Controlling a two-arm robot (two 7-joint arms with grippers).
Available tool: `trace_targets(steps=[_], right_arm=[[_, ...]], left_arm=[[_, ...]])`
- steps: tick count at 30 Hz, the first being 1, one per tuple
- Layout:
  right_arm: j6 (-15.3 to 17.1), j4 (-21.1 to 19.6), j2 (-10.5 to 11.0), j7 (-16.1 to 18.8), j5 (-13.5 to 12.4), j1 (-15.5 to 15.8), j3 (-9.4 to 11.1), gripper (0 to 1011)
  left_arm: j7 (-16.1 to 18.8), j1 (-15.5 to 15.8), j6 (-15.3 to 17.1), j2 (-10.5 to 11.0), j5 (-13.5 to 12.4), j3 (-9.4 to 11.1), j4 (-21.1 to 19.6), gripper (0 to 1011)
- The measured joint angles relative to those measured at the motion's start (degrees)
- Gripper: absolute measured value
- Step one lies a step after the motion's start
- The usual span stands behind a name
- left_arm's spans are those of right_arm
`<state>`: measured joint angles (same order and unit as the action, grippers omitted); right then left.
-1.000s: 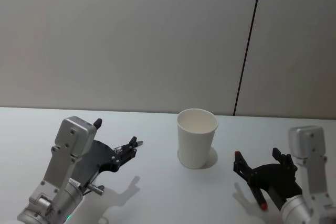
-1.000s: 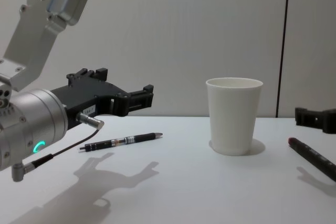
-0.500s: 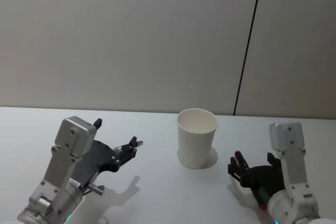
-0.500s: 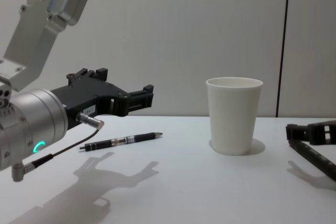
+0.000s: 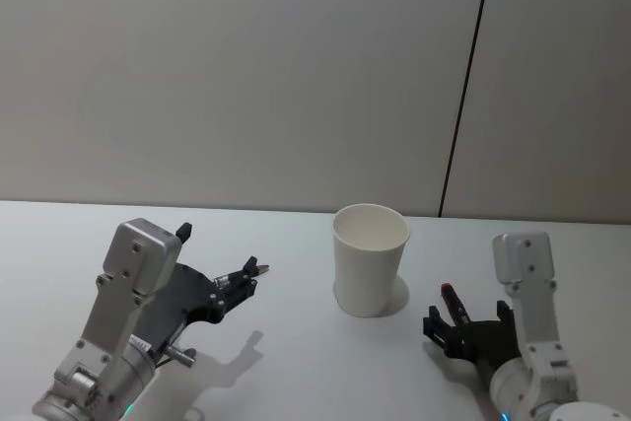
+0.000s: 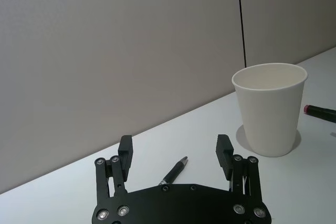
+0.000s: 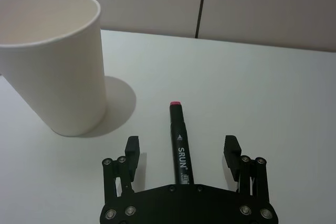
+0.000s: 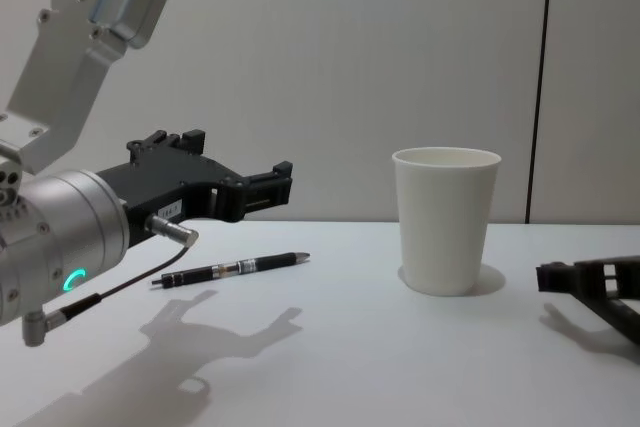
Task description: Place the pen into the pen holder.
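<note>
Half a second had brought our right gripper [image 5: 465,322], jaws apart, astride the red-tipped pen [image 7: 180,148] lying right of the paper cup [image 5: 370,258] toward the table's [image 5: 296,362] right edge, so we judged a grasp was next; our left gripper [image 6: 175,148] hovered open.

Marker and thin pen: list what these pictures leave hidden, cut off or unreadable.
Right wrist view: rear end of the marker hidden under the right gripper.
Left wrist view: rear end of the thin pen hidden under the left gripper; the frame edge cuts the marker.
Chest view: thin pen's print too small to read.
</note>
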<state>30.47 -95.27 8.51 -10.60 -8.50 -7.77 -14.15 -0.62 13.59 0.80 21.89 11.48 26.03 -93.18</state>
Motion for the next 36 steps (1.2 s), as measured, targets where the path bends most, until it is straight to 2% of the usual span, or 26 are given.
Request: trace_targets(steps=[14,24,31,36], right_arm=[[0.3,3.2,-1.8,-0.4,0.1,-0.8,0.8,1001],[0.1,4.1,-2.3,-0.4,0.2,-1.0,1.0,1001],[0.1,4.5,-2.5,-0.3,0.2,-1.1,1.1,876],[0.1,4.7,-2.6,-0.3,0.2,-1.2,1.1,823]], left_arm=[[0.0,0.0,0.0,0.0,0.0,0.0,0.0,1000],[0.0,0.0,0.0,0.0,0.0,0.0,0.0,1000],[0.0,0.0,0.0,0.0,0.0,0.0,0.0,1000],[0.0,0.0,0.0,0.0,0.0,0.0,0.0,1000]])
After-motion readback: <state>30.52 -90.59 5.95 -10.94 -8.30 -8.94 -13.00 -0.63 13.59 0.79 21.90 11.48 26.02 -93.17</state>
